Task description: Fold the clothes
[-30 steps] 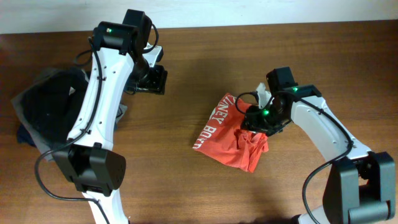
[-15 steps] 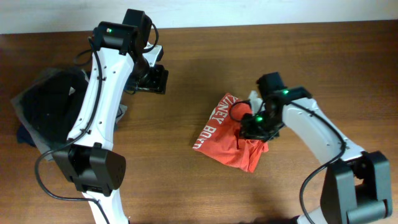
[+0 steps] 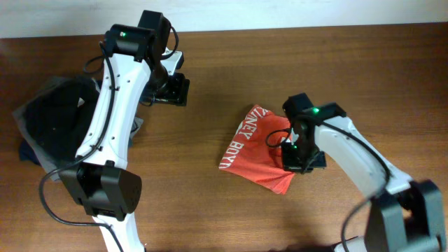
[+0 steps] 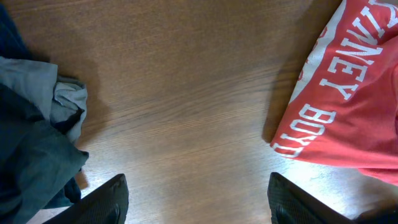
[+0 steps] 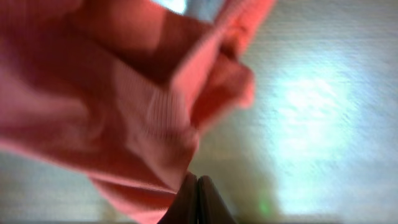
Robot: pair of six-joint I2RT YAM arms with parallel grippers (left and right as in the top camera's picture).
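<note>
Right of the table's middle lies the red-orange shirt [image 3: 255,148], rumpled into an uneven diamond rather than spread flat, with its white lettering [image 4: 334,82] running along the edge that faces the left arm. Its far right side is bunched into loose folds, seen close and blurred in the right wrist view [image 5: 124,81]. The right gripper [image 3: 298,158] is down over that bunched side; its two fingers are pressed together tip to tip [image 5: 196,194], and the cloth's lower fold reaches the tips, though the blur hides whether any fabric is caught between them. The left gripper [image 3: 172,89] hangs well apart from the shirt, toward the far left of the wooden table [image 3: 210,203], its fingers [image 4: 115,199] spread wide over bare wood with nothing between them [image 4: 198,190]. At the table's left edge sits a heap of dark garments [image 3: 52,122], a grey one [image 4: 59,102] among them
</note>
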